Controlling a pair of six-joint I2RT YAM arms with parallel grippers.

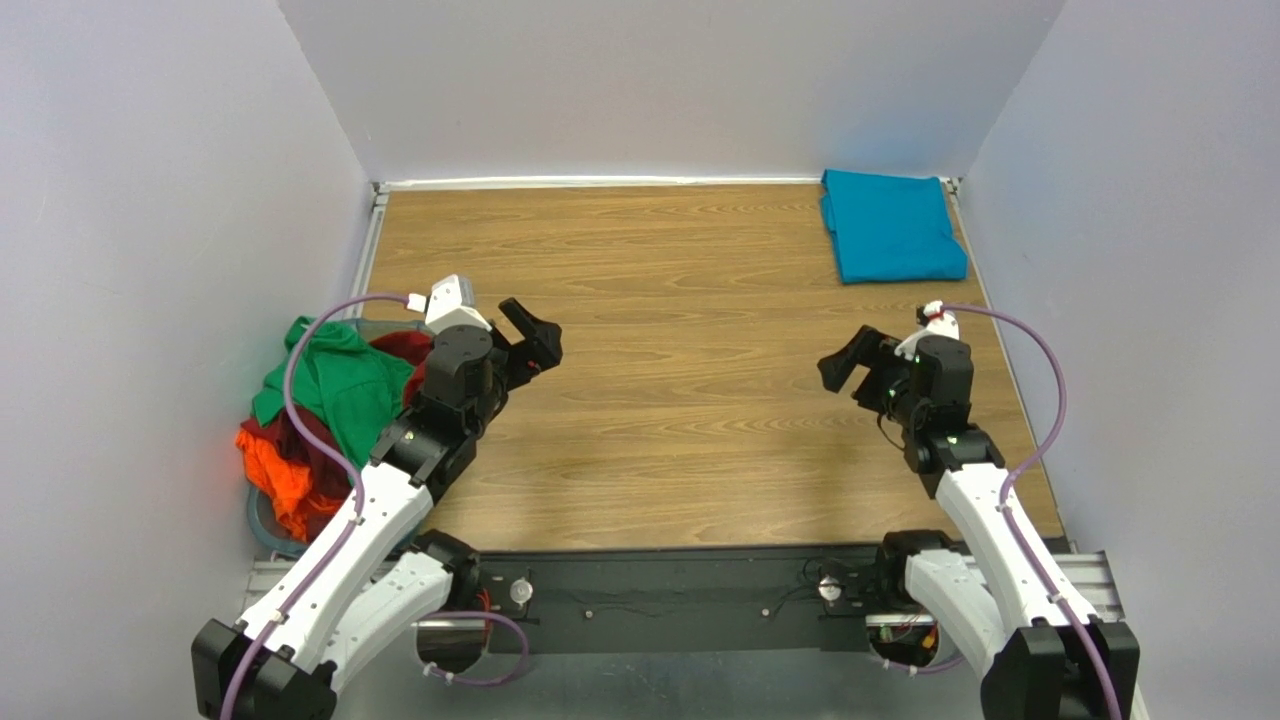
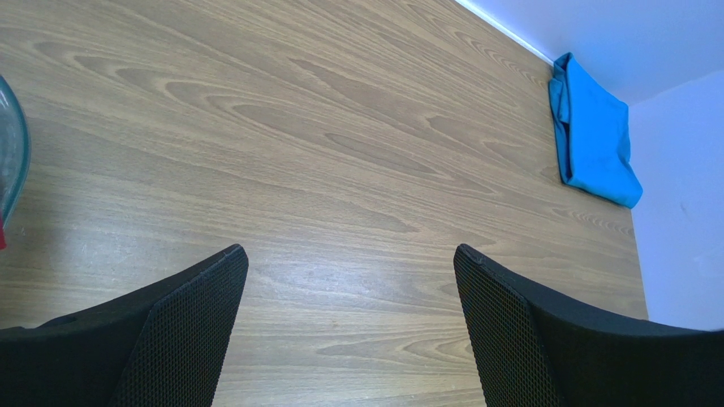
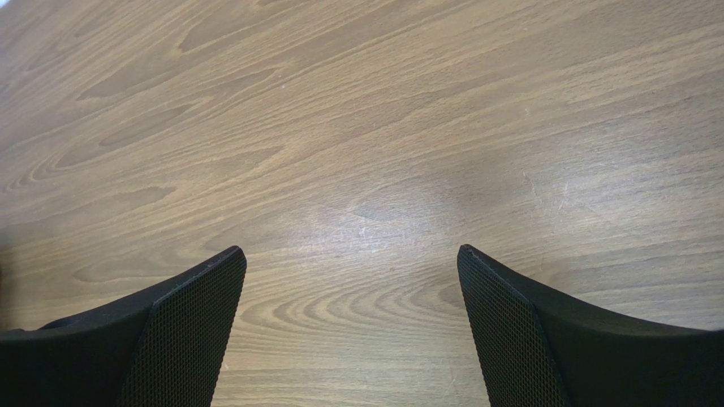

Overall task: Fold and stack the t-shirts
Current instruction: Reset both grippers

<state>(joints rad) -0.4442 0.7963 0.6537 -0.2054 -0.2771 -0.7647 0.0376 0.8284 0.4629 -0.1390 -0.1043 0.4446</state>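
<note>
Black rail (image 1: pixel 676 597) fronts a wood-grain table (image 1: pixel 691 285) boxed by pale walls (image 1: pixel 631 75). Left gripper (image 1: pixel 534 339) and right gripper (image 1: pixel 846 362) hover, jaws spread wide, empty. Folded teal t-shirt (image 1: pixel 893 225) lies far right, long axis near-to-far; green t-shirt (image 1: pixel 338 386) and orange t-shirt (image 1: pixel 286 465) heap left.

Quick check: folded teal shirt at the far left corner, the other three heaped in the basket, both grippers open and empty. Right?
One error: the top external view shows the folded teal shirt at the far right corner. The rest stands: green shirt, dark red shirt and orange shirt heaped in the basket, left gripper and right gripper open and empty.
</note>
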